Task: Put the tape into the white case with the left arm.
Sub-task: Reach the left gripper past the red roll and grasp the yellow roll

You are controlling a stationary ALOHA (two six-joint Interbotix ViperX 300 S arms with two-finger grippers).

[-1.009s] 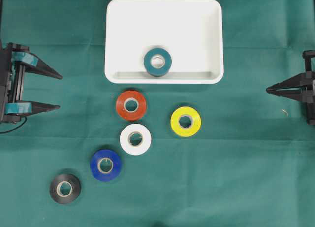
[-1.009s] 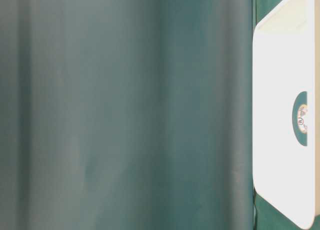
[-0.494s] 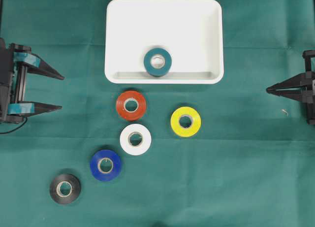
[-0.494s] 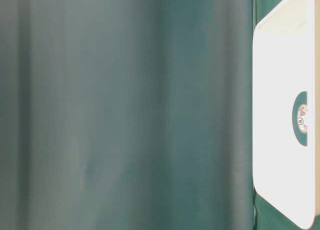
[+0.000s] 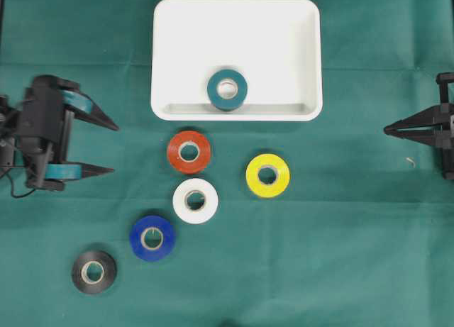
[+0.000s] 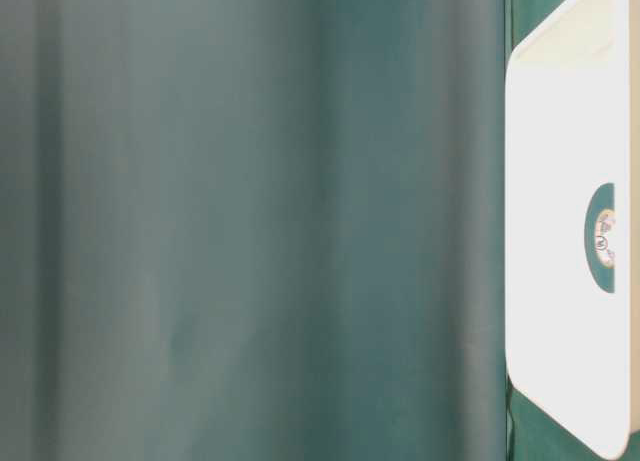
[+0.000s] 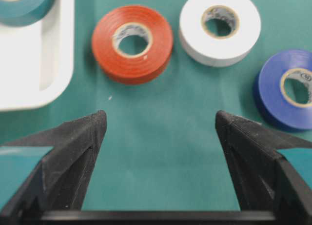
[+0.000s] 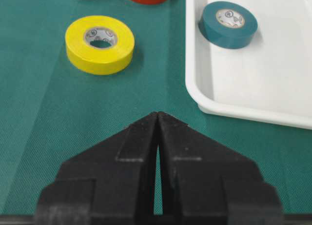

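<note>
In the table-level view little can be made out: most of the picture is filled by blurred green cloth (image 6: 250,221), and only part of the white case (image 6: 560,131) is seen, cut off at the right edge, with a teal tape roll (image 6: 603,238) half shown inside it. In the left wrist view the teal roll (image 7: 24,5) is clipped at the top corner and the blue tape roll (image 7: 287,91) at the right edge. The base of the left gripper (image 5: 112,148) is cut off at the overhead view's left border.

The left gripper (image 7: 161,125) is spread wide, its teal-banded fingers (image 5: 89,115) well apart, and nothing is held or touched between them; bare green tablecloth (image 5: 355,256) is seen in the gap. Ahead of its fingertips lie the red tape roll (image 5: 189,152) and the white tape roll (image 5: 195,200), just beside one another, with the blue roll (image 5: 152,237) off to one side of the fingers and the black tape roll (image 5: 93,272) further that way. The yellow tape roll (image 5: 267,175) lies beyond the red and white ones, well apart from the gripper.

The right gripper (image 5: 387,130) is pressed closed on nothing, far across the table; in its own view (image 8: 158,115) the fingertips are seen meeting.

The white case (image 5: 234,36) is set ahead of the left gripper and off to the other side. Only the teal roll (image 5: 227,89) is held in it, lying flat near the rim closest to the red roll.
</note>
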